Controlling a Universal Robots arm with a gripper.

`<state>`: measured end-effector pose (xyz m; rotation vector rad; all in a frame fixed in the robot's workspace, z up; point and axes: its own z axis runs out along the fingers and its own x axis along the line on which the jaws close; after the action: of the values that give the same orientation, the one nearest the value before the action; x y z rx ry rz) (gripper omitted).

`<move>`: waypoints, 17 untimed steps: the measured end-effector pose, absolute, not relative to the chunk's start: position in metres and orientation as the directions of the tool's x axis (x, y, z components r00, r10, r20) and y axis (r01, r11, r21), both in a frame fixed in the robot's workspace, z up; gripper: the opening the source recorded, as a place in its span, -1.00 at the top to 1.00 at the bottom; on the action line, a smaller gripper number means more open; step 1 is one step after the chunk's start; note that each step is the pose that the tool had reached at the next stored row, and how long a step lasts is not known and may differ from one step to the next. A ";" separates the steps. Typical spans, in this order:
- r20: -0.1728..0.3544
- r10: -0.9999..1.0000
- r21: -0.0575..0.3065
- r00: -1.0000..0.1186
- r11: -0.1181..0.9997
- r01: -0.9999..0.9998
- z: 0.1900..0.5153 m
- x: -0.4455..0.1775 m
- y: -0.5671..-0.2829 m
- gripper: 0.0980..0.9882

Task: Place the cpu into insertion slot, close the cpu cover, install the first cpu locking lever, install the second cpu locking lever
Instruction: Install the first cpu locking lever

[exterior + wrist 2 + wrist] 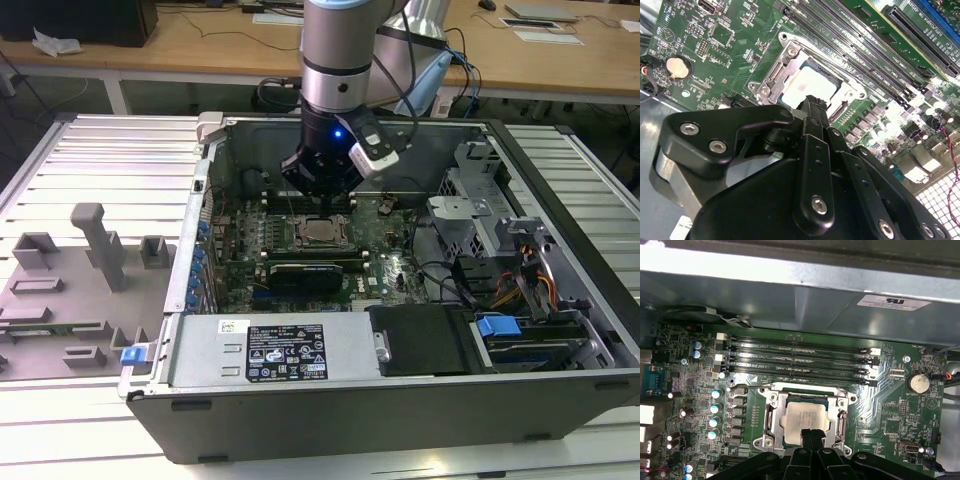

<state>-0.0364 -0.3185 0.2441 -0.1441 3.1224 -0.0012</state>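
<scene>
The chip sits in its socket with the metal cover down around it. We see the gripper over its edge, 2 fingers together and empty, suited to pushing.

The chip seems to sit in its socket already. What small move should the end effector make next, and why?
Probably a slight push down on the cpu cover. The cpu already lies inside its window, and the end effector, fingers shut, hangs right at the cover's edge. Whether it touches the cover, I cannot tell.
</scene>
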 end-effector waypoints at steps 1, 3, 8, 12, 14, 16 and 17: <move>-0.016 -0.092 -0.002 -0.996 0.996 -0.092 0.244 -0.037 -0.319 0.98; -0.016 -0.092 -0.001 -0.996 0.996 -0.092 0.244 -0.038 -0.319 0.98; -0.016 -0.092 -0.001 -0.996 0.996 -0.092 0.244 -0.049 -0.319 0.98; -0.016 -0.091 -0.002 -0.996 0.996 -0.091 0.244 -0.061 -0.319 0.98; -0.017 -0.091 -0.001 -0.996 0.996 -0.091 0.244 -0.067 -0.319 0.98; -0.017 -0.091 -0.002 -0.996 0.996 -0.091 0.244 -0.072 -0.319 0.98; -0.017 -0.090 -0.002 -0.996 0.996 -0.090 0.244 -0.074 -0.319 0.98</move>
<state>-0.0737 -0.3185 0.2441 -0.1414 3.1216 -0.0012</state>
